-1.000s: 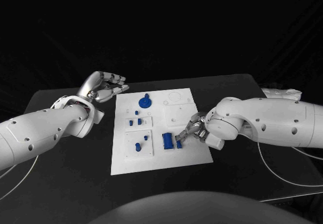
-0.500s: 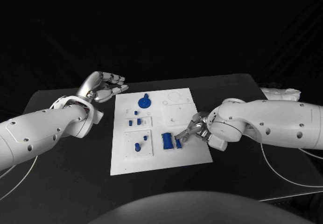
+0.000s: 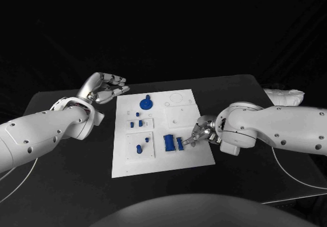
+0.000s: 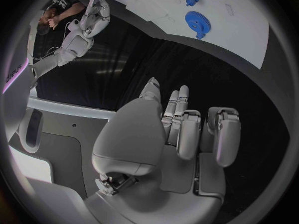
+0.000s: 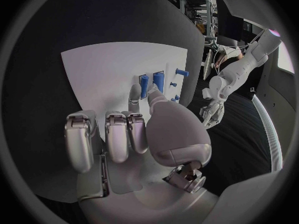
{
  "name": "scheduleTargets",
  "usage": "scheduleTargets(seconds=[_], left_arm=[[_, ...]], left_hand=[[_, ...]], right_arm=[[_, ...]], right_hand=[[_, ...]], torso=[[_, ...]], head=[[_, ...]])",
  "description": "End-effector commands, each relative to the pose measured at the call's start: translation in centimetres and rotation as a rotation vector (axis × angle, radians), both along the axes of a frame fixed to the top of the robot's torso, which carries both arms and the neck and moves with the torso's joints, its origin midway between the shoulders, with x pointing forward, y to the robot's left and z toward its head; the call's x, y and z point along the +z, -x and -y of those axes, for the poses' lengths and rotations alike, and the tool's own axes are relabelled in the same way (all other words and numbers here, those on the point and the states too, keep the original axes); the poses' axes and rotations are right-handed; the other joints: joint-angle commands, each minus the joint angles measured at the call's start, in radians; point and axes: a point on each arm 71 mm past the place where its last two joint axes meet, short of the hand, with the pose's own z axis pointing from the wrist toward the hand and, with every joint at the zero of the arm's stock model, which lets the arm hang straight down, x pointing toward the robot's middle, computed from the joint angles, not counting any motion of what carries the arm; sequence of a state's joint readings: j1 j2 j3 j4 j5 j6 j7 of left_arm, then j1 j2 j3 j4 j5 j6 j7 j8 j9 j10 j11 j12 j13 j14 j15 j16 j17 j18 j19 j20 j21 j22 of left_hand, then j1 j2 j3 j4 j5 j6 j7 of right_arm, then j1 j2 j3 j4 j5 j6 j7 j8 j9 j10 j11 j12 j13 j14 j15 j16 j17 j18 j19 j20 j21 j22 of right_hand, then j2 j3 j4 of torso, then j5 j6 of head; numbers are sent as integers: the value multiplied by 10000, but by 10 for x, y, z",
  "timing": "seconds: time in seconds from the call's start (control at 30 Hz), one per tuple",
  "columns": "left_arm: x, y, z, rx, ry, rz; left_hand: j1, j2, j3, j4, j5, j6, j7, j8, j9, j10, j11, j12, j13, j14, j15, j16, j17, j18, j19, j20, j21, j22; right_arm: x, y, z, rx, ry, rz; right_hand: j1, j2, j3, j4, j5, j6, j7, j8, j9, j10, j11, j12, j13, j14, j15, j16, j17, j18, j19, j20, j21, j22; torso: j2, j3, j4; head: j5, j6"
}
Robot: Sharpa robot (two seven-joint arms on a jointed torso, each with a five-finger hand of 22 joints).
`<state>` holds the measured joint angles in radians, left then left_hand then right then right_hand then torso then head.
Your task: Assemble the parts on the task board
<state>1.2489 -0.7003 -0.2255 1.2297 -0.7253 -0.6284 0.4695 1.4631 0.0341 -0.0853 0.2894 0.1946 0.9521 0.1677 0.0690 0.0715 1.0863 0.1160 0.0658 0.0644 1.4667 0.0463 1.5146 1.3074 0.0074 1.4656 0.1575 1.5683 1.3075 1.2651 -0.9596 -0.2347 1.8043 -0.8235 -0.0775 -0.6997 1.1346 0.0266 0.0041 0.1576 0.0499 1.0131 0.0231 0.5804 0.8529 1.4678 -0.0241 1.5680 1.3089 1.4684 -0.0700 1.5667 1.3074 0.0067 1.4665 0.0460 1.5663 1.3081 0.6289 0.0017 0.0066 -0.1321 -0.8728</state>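
Observation:
The white task board [image 3: 194, 156] lies mid-table. On it sit a blue gear [image 3: 146, 103], three small blue pieces [image 3: 136, 124], two pegs [image 3: 140, 149], a blue block [image 3: 169, 142] and a slim blue piece [image 3: 180, 143]. My right hand [image 3: 202, 132] hovers at the board's right side, fingertips just right of the slim piece, holding nothing. In the right wrist view one finger and the thumb [image 5: 152, 94] reach toward the block [image 5: 144, 84] and slim piece [image 5: 158, 79]; the other fingers are curled. My left hand [image 3: 106, 87] is curled, empty, off the board's far left corner.
The left wrist view shows my left hand [image 4: 181, 134], the board [image 4: 236, 30], the gear [image 4: 197, 21] and my right hand [image 4: 93, 17] beyond. A white bundle [image 3: 283, 97] lies at the table's right edge. White cables run along the table beside both arms.
My right hand has drawn back to the right, off the slim blue piece it was touching. The left arm has not moved.

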Motion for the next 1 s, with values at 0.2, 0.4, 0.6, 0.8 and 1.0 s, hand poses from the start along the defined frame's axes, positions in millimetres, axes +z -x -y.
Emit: scheduleTargets(seconds=[0.2,0.4,0.6,0.8,1.0], left_arm=[[0,1,2,-161,-16,-53],[0,0,1,-134,-26,-33],[0,1,2,-167,-26,-7],[0,1,2,-181,-43,0],[0,1,2,-179,-49,1]], left_hand=[[63,76,-47,19,50,45,-19,-17,0,14,-47,14,-3,603,-42,-47,1394,-74,1052,-91,25,2633],[78,86,-48,20,52,45,-19,-18,-1,15,-47,13,-3,601,-43,-49,1390,-74,1052,-92,25,2633],[78,86,-48,20,52,45,-19,-18,-1,15,-47,13,-3,601,-43,-49,1390,-74,1052,-92,25,2633],[78,86,-48,20,52,45,-19,-18,-1,15,-47,13,-3,601,-43,-49,1390,-74,1052,-92,25,2633],[78,86,-48,20,52,45,-19,-18,-1,15,-47,13,-3,601,-43,-49,1390,-74,1052,-92,25,2633]], right_arm=[[-6,3,-4,801,799,-451],[-10,2,-8,886,749,-597],[-14,-1,-10,955,827,-580],[-18,-2,-13,1005,859,-599],[-19,-4,-14,962,863,-573]], right_hand=[[34,114,-106,59,7,-123,13,103,216,1030,-82,28,2619,1024,-69,41,2634,-67,1043,-87,45,2627],[47,182,-138,105,12,-149,7,146,322,1030,-87,28,2619,1024,-74,41,2634,-67,1043,-93,45,2627],[99,224,-151,109,11,-170,-4,174,402,1030,-94,28,2619,1024,-79,41,2634,-67,1043,-98,45,2627],[150,244,-167,102,8,-181,-11,203,472,1030,-102,28,2619,1024,-85,41,2634,-67,1043,-103,45,2627],[164,291,-170,120,10,-190,-14,216,516,1030,-105,28,2619,1024,-89,41,2634,-67,1043,-106,45,2627]], torso=[[4,2,-2],[9,-12,20],[-1,-5,5],[8,0,19],[4,-11,9]], head=[[28,2],[-10,2],[-1,2],[4,2],[4,2]])
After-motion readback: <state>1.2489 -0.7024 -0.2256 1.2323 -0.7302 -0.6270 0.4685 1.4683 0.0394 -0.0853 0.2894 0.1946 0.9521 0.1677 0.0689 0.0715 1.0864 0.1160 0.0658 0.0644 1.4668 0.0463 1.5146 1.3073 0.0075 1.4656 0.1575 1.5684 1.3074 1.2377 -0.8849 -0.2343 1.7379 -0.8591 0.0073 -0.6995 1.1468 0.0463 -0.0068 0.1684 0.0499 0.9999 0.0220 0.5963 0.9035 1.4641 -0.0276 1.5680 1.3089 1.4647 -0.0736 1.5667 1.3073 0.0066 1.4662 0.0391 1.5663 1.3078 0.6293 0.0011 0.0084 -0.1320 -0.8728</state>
